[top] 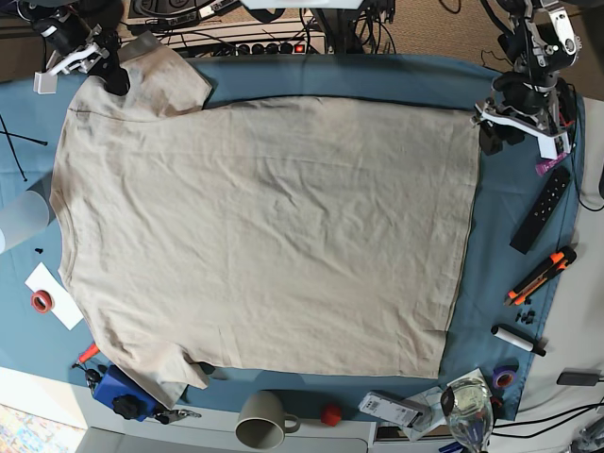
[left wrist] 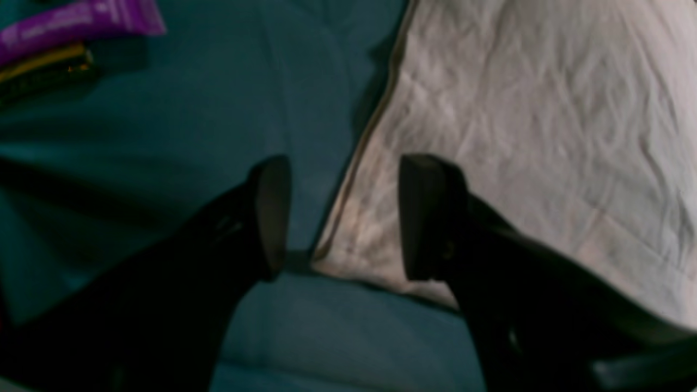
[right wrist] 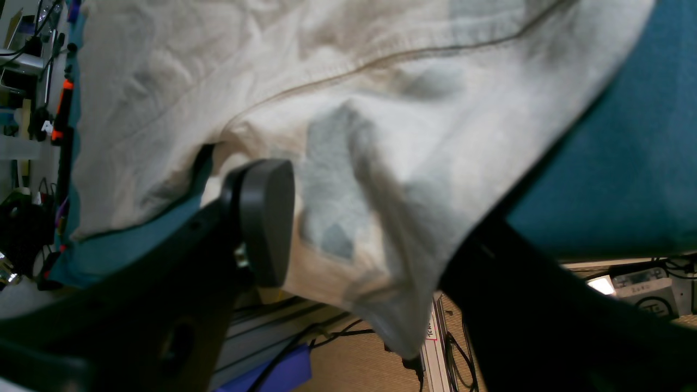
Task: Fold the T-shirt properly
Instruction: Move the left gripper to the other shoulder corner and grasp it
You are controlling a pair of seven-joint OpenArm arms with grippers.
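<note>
Overhead, a large beige T-shirt (top: 264,236) lies spread flat and nearly unfolded across a blue-teal cloth covering the surface (top: 510,264), collar toward the surface's left edge in the base view and hem toward its right edge. The left tool (left wrist: 343,218) hovers at the far right corner of the shirt's hem, its jaws wide apart and empty, one jaw over the teal cloth and the other over the fabric, straddling the stitched hem corner. The right tool (right wrist: 370,228) sits at the far left corner of the surface, by the shirt's far sleeve (top: 170,80), which droops off the surface's edge; its jaws also stand wide with sleeve fabric hanging between them, not visibly pinched. The shirt looks like thin, soft cotton, light and limp, lightly wrinkled, so it will likely sag and drag when lifted rather than hold shape. Sensible places to grip seem to be the hemmed corner and the sleeve or shoulder seam, where doubled stitching gives more to hold. Loose items line the right and near edges, including a dark remote (top: 540,209), an orange cutter (top: 540,275) and a mug (top: 264,418). No writing is legible; a purple packet (left wrist: 76,24) carries blurred print.
</note>
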